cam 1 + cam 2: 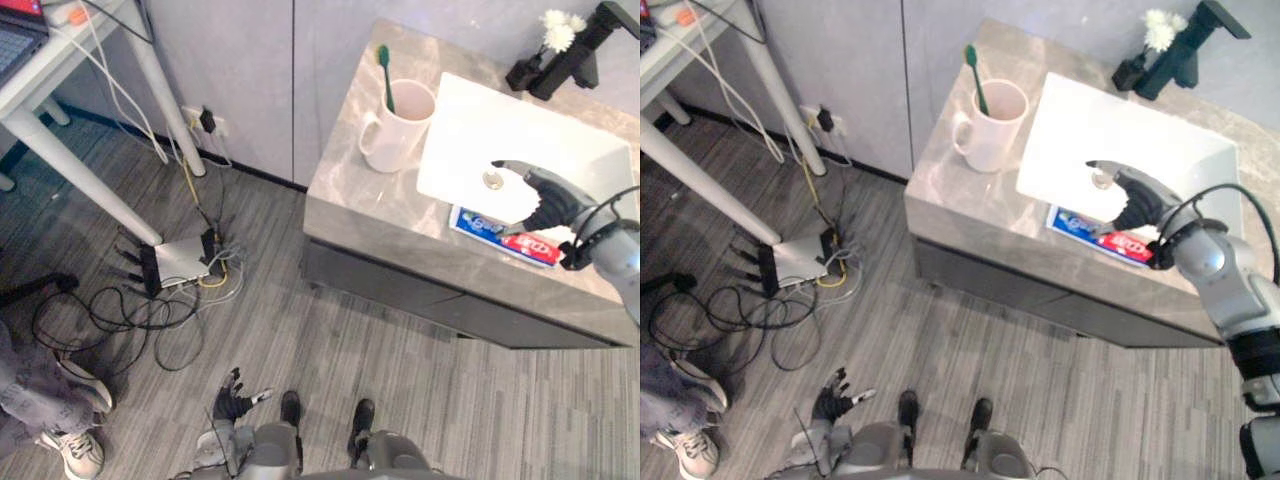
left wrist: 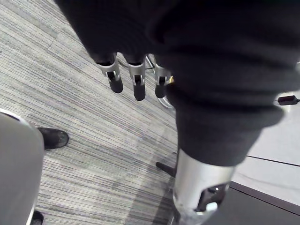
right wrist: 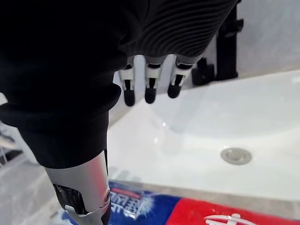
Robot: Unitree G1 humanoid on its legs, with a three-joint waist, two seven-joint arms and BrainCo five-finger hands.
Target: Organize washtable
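A blue and red toothpaste box lies flat on the marble counter, along the front rim of the white sink. My right hand hovers just above the box and the sink's front edge, open, with nothing in it. In the right wrist view its fingers hang straight over the sink, and the box lies just below. A white mug holding a green toothbrush stands on the counter left of the sink. My left hand hangs low over the floor, open.
A black faucet and a small vase of white flowers stand behind the sink. On the floor to the left lie a grey box with tangled cables. A white table stands far left. A person's shoe is at lower left.
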